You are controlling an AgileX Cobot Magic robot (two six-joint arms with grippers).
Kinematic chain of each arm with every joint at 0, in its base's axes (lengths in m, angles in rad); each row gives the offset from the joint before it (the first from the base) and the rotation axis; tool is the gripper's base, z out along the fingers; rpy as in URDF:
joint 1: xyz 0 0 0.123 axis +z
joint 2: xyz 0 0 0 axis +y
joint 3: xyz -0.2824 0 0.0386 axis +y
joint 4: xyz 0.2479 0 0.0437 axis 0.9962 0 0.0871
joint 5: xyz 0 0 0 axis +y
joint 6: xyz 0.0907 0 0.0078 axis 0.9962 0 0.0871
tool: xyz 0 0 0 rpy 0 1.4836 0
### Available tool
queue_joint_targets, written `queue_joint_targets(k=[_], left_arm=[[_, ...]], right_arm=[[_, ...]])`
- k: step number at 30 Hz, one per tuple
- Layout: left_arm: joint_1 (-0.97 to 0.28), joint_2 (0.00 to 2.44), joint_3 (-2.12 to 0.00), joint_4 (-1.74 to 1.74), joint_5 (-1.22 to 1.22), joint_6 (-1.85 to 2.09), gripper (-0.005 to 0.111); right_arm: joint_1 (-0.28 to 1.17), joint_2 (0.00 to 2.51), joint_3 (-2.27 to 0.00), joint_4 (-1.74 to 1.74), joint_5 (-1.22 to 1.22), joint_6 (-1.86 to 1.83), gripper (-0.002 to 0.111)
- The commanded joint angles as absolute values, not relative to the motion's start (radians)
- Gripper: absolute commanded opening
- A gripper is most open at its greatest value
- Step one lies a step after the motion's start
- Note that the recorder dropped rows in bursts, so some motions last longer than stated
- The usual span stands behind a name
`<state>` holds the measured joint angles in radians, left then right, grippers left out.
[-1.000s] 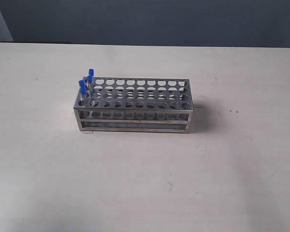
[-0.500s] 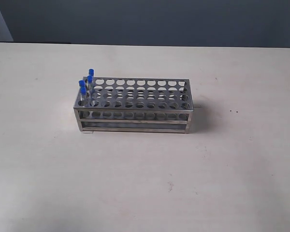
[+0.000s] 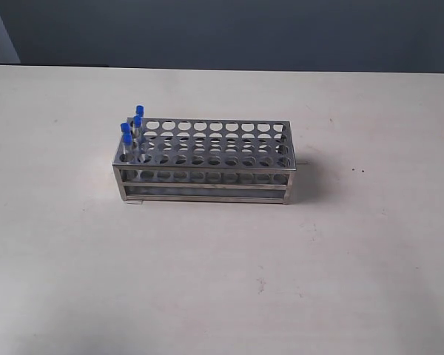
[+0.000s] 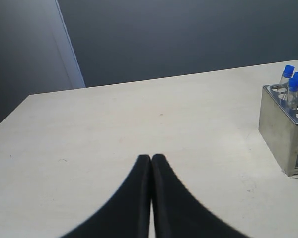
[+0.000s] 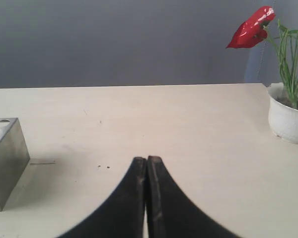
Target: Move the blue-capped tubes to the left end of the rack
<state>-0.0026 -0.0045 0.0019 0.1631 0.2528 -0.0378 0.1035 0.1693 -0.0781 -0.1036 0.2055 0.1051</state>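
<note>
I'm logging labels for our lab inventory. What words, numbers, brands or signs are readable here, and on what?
None can be read: the rack, the table and the white plant pot show no print. Any marking on the blue-capped tubes would be too small to make out.

I've got the rack [image 3: 204, 180] up: polished metal, shiny along its bars and punched top plate. The 4 blue-capped tubes [image 3: 137, 120] are clear, glass or plastic I can't tell, with smooth blue caps. The table [image 3: 207, 281] reads matt, pale and smooth with faint specks. On my wrist feeds, the left gripper [image 4: 151, 158] and right gripper [image 5: 146, 159] are smooth matt black. The plant pot [image 5: 288, 121] looks glossy white.
</note>
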Motion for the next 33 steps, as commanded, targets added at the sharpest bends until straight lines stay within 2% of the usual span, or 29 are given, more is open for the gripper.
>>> queue_joint_targets(k=[1,6,13,33], left_arm=[[-0.009,0.000,0.000,0.162,0.239,-0.041,0.000],[-0.009,0.000,0.000,0.162,0.239,-0.041,0.000],[-0.009,0.000,0.000,0.162,0.239,-0.041,0.000],[-0.009,0.000,0.000,0.162,0.239,-0.041,0.000]], right_arm=[[0.098,0.161,-0.073,-0.070,0.251,0.037,-0.001],[0.098,0.144,-0.071,-0.021,0.310,-0.019,-0.001],[0.098,0.104,0.000,-0.020,0.301,0.017,-0.001],[0.098,0.076,0.000,-0.013,0.297,0.027,-0.001]])
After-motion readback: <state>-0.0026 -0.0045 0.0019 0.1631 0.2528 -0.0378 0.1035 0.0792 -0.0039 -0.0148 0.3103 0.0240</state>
